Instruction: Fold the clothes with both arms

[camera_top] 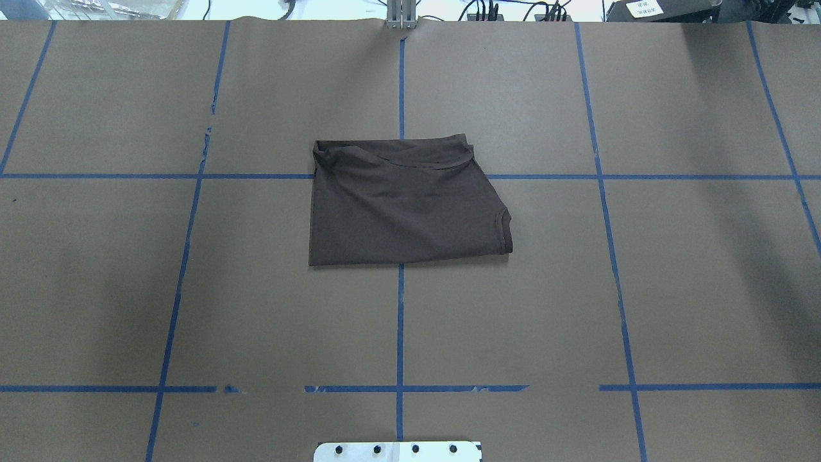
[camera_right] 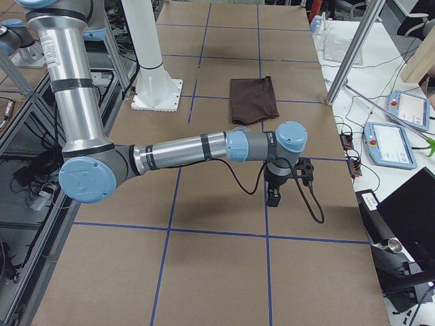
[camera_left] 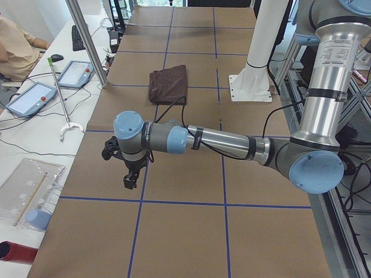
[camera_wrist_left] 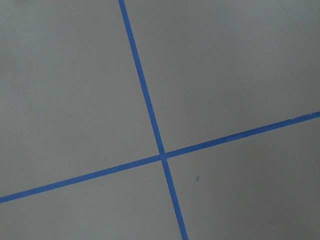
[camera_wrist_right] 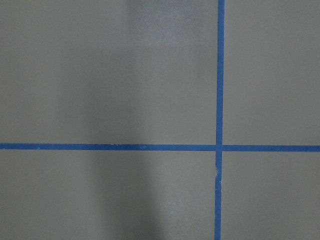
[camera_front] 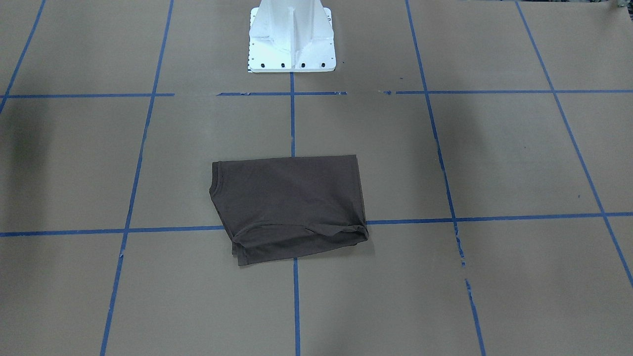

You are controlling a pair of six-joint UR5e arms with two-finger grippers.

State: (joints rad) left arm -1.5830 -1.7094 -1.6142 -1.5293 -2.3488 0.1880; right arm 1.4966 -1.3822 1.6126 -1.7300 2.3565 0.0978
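Exterior left view: nearest, left arm (camera_left: 220, 142) is stretching out horiz. over the table (camera_left: 191, 243). Its left gripper (camera_left: 130, 180) is pointing down and hanging above the brown paper, near a blue tape line (camera_left: 185, 202). Pincer state: can't tell, too small at this angle. Left wrist cam is showing only paper w/ a tape crossing.

Farther along, dark brown T-shirt (camera_top: 404, 202) is lying flat at table centre, folded into a rough rectangle, well apart from both grippers. In overhead view it is covering a tape crossing, w/ a stitched hem edge showing at its right end and a rolled fold running along its far edge. White pedestal (camera_front: 292, 37) is standing on the robot's side of the shirt, apart from it.

Exterior right view: right arm (camera_right: 183, 149) is reaching out the same way. Right gripper (camera_right: 273, 198) is pointing down over bare paper; fingers wide or narrow, can't tell. Right wrist cam is showing paper + tape cross only.

Farthest out, teach pendants (camera_right: 391, 144) are lying on the white bench, and a person (camera_left: 14, 52) is sitting at its end.
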